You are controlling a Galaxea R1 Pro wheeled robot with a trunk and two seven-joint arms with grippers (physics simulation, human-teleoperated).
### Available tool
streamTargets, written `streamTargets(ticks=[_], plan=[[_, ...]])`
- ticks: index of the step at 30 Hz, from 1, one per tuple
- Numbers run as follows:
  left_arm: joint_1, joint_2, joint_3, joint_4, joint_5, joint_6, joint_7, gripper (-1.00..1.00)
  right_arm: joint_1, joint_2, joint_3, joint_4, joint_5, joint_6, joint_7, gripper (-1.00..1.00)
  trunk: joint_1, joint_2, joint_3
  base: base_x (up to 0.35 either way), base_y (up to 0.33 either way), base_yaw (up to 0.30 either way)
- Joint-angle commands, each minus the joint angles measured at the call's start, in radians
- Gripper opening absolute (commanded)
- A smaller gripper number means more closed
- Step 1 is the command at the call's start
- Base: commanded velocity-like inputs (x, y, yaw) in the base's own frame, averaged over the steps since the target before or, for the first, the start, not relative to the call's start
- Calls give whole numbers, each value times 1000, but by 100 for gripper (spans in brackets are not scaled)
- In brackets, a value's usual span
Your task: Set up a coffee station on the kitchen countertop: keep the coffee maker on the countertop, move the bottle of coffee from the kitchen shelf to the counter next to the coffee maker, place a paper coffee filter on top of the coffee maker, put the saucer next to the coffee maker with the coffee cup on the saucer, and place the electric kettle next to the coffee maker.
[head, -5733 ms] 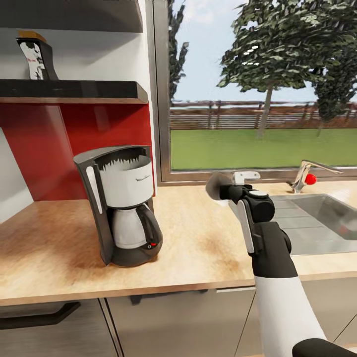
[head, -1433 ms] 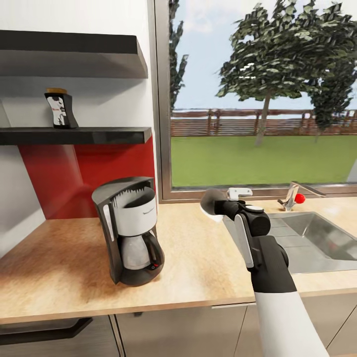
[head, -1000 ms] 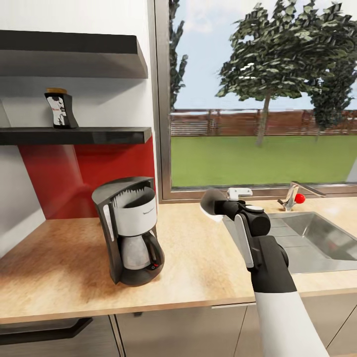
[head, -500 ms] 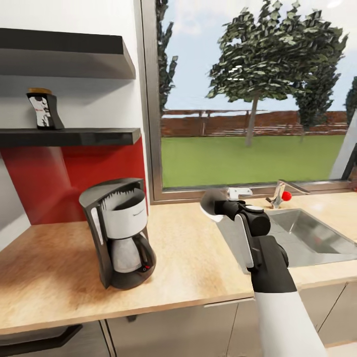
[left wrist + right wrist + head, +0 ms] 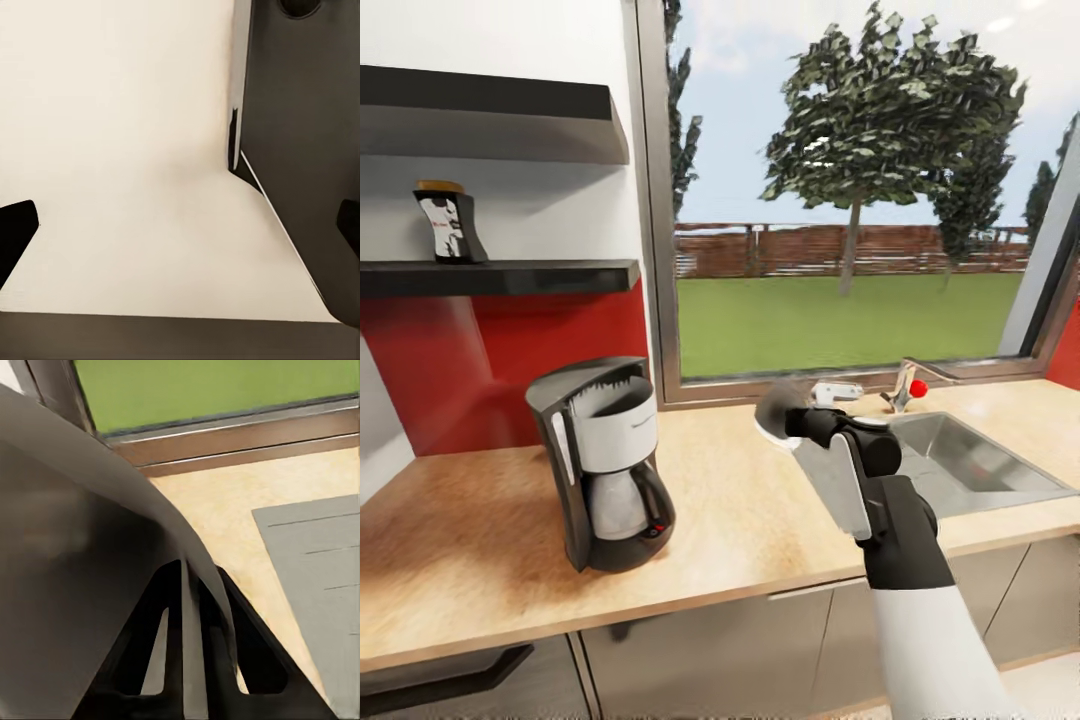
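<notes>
Tan, speckled wood-look countertop (image 5: 760, 520) runs across the head view over grey drawer fronts. On it, toward 9 o'clock of the view's middle, stands the coffee maker (image 5: 603, 462), black with a silver-grey middle and a carafe below; a jagged white edge shows inside its open top, but what it is cannot be told. Up at 10 o'clock, the bottle of coffee (image 5: 448, 222) stands upright on the lower dark shelf (image 5: 540, 275) above a red backsplash (image 5: 500, 370), well apart from the coffee maker and above it.

From 5 o'clock the right arm rises, white sleeve then black wrist, and ends in the right gripper (image 5: 785, 425) near the middle of the view, above the counter and to the 3 o'clock side of the coffee maker. Its jaws are narrow and pinch the rim of the saucer (image 5: 775, 408), which is held on edge, tilted, and looks grey. In the right wrist view the two dark fingers (image 5: 161, 622) lie close on either side of the saucer's (image 5: 67, 562) thin edge, with the counter, a grey draining surface and the window sill beyond.

A steel sink (image 5: 960, 465) is set into the counter at 3 o'clock, with a tap (image 5: 908, 382) that has a red knob behind it. A large window (image 5: 840, 190) shows lawn, fence and trees.

In the left wrist view, two dark fingertips (image 5: 15, 229) of the left gripper (image 5: 180, 232) sit far apart at opposite edges of the picture, spread wide with nothing between them, over a pale surface beside a dark panel.
</notes>
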Motion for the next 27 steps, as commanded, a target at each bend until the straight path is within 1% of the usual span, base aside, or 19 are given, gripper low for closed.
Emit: streamTargets(ticks=[1, 3, 6, 9, 10, 11, 13, 14, 15, 17, 18, 20, 21, 22, 23, 24, 25, 26, 27], plan=[[0, 1, 0, 0, -1, 3, 2, 100, 0, 1, 0, 23, -37, 3, -11, -100, 0, -1, 0, -102, 84, -3], [0, 10, 0, 1, -1, 6, 2, 100, -10, 2, 0, 88, -88, 6, -14, -100, 0, -1, 0, -41, 34, -1], [0, 16, -2, 2, -2, 7, 2, 100, -83, 24, 0, 139, -94, 21, -29, -100, 0, -1, 0, -6, 5, 0], [1, 27, -4, 3, -3, 9, 1, 100, -172, 27, -1, 231, -96, 71, -74, -100, 0, -1, 0, -2, 2, 0], [1, 29, -4, 3, -3, 9, 0, 100, -202, 27, -1, 269, -96, 82, -98, -100, 0, -1, 0, 0, 0, 0], [1, 32, -6, 4, -4, 11, -2, 100, -275, 27, -4, 363, -98, 96, -169, -100, 0, -1, 0, 0, 0, 0], [1, 33, -8, 4, -4, 14, -3, 100, -318, 27, -6, 407, -102, 100, -219, -100, 0, -1, 0, 0, 0, 0], [1, 35, -10, 4, -4, 23, -4, 100, -357, 27, -8, 439, -114, 101, -268, -100, 0, -1, 0, 0, 0, 0], [1, 38, -11, 2, -11, 45, -5, 100, -407, 27, -18, 472, -150, 102, -331, -100, 0, -1, 0, 0, 0, 0], [0, 43, -11, 2, -29, 64, -6, 100, -464, 27, -67, 519, -229, 103, -411, -100, 0, -1, 0, 0, 0, 0], [0, 45, -11, 2, -33, 67, -6, 100, -475, 27, -81, 532, -250, 103, -429, -100, 0, -1, 0, 0, 0, 0], [0, 50, -11, 2, -45, 73, -6, 100, -521, 27, -132, 593, -345, 103, -518, -100, 0, -1, 0, 0, 0, 0], [0, 51, -11, 2, -47, 74, -6, 100, -531, 27, -142, 608, -369, 103, -544, -100, 0, -1, 0, 0, 0, 0], [0, 53, -10, 2, -49, 75, -6, 100, -550, 27, -156, 636, -417, 102, -600, -100, 0, -1, 0, 0, 0, 0], [0, 53, -10, 2, -49, 75, -5, 100, -557, 27, -161, 647, -441, 102, -628, -100, 0, -1, 0, 0, 0, 0], [0, 53, -10, 1, -50, 75, -5, 100, -568, 27, -169, 663, -491, 102, -685, -100, 0, -1, 0, 0, 0, 0], [0, 53, -10, 1, -52, 74, -6, 100, -578, 27, -175, 677, -572, 101, -759, -100, 0, -1, 0, 0, 0, 0], [0, 53, -10, 1, -52, 74, -7, 100, -581, 27, -178, 681, -627, 100, -795, -100, 0, -1, 0, 0, 0, 0], [0, 53, -9, -1, -52, 72, -6, 100, -585, 27, -179, 684, -706, 101, -828, -100, 0, -1, 0, 0, 0, 0]])
